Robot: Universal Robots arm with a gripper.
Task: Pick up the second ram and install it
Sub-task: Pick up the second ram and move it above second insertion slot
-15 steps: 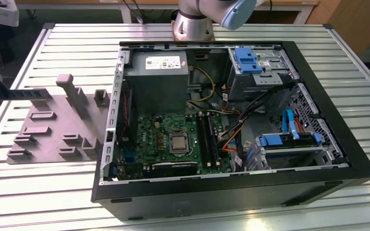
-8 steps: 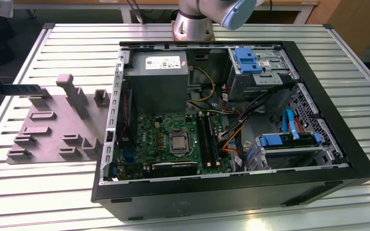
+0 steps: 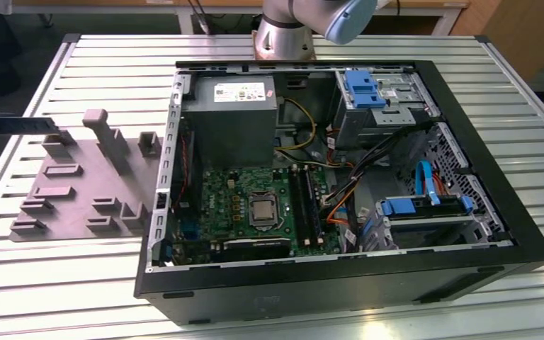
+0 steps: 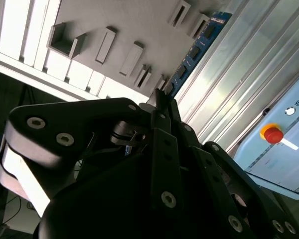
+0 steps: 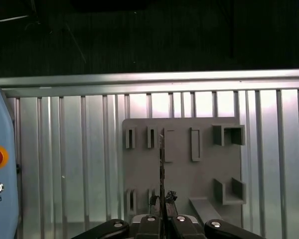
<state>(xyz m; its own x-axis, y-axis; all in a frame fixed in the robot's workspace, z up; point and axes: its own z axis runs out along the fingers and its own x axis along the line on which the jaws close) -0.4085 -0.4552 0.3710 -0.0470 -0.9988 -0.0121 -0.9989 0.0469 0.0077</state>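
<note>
1. Gripper: fingers closed down narrow, clamped on one end of the second ram.
2. The ram runs straight out from the fingertips. It is edge-on in the first wrist view, and its chip face shows in the second wrist view.
3. The ram sits over the grey fixture plate; can't tell if they touch.
4. The plate lies on the slatted table.
5. Exterior view: open PC case just beside the plate, on the exterior view's right, memory slots inside.

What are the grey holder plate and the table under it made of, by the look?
Holder plate: probably matt grey plastic; dull, even surface with blocky pockets. Table: bare metal, likely aluminium; ribbed slats with bright glare.
</note>
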